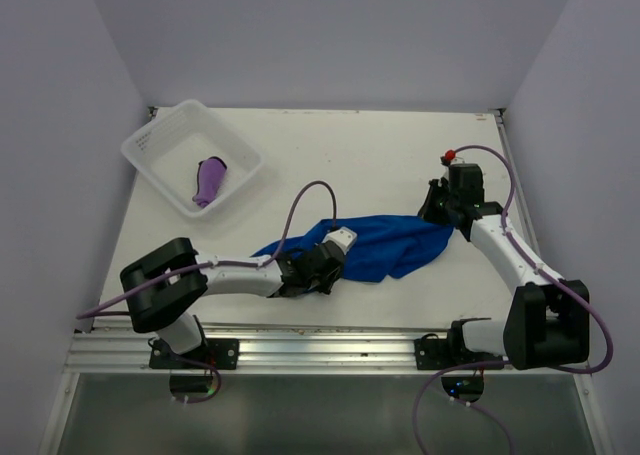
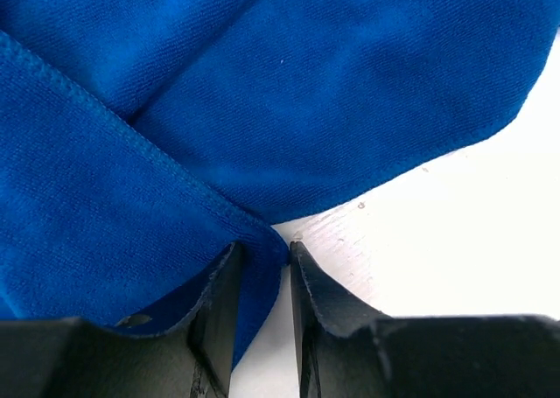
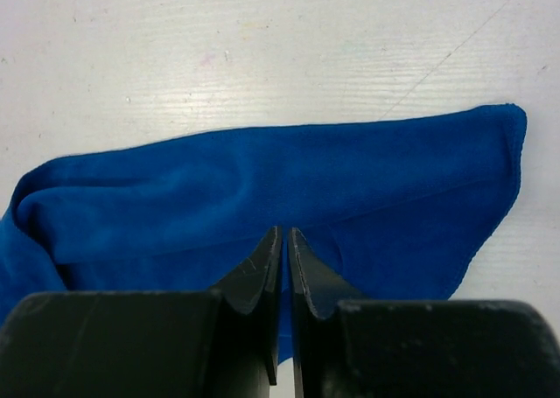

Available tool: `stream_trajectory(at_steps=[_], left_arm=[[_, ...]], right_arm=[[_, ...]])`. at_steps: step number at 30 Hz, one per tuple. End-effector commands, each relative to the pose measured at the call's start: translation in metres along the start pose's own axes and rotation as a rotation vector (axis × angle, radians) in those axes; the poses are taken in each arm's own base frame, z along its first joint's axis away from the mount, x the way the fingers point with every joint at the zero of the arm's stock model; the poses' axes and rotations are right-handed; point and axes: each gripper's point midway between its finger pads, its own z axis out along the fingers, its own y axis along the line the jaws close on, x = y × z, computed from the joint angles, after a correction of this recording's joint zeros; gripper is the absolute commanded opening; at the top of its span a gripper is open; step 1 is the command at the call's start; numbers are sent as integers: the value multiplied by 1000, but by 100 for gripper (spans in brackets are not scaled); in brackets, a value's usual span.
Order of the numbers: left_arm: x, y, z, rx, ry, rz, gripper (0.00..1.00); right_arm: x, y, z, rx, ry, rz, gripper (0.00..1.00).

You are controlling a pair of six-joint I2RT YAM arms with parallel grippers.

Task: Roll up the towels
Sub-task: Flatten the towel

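Note:
The royal blue towel (image 1: 390, 245) lies spread and creased across the middle of the table. My left gripper (image 1: 328, 273) is at its near left edge. In the left wrist view a folded hem of the blue towel (image 2: 306, 83) sits between the narrow jaws of the left gripper (image 2: 264, 251). My right gripper (image 1: 443, 218) is at the towel's right end. In the right wrist view the right gripper (image 3: 285, 233) is almost fully shut, and the blue towel (image 3: 262, 179) lies below its tips. The purple towel (image 1: 210, 180) lies rolled up in the white basket (image 1: 150, 145).
The white basket stands at the back left of the table. Purple cables loop above both arms. Grey walls close in the table on the left, back and right, and a metal rail (image 1: 330, 350) runs along the near edge.

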Motion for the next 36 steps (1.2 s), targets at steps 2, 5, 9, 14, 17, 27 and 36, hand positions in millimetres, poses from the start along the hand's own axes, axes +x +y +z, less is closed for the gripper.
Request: stream_trajectory(at_steps=[2, 5, 9, 14, 17, 27, 36], left_arm=[[27, 14, -2, -102, 103, 49, 30], [30, 16, -4, -144, 116, 75, 22], [30, 11, -10, -137, 100, 70, 14], [18, 9, -22, -127, 80, 60, 10], [3, 7, -36, -117, 48, 50, 10], [-63, 9, -90, -126, -110, 20, 4], [-101, 58, -149, -177, -255, -80, 0]], right_arm=[[-5, 6, 0, -28, -24, -22, 11], [-5, 5, -1, -25, -25, -22, 15], [-6, 3, -2, -10, -28, -22, 22], [-6, -1, 1, 8, -25, -21, 30], [-5, -5, 1, 28, -23, -20, 32], [-14, -23, -5, 77, -82, 30, 35], [-19, -70, -10, 229, -164, 148, 28]])
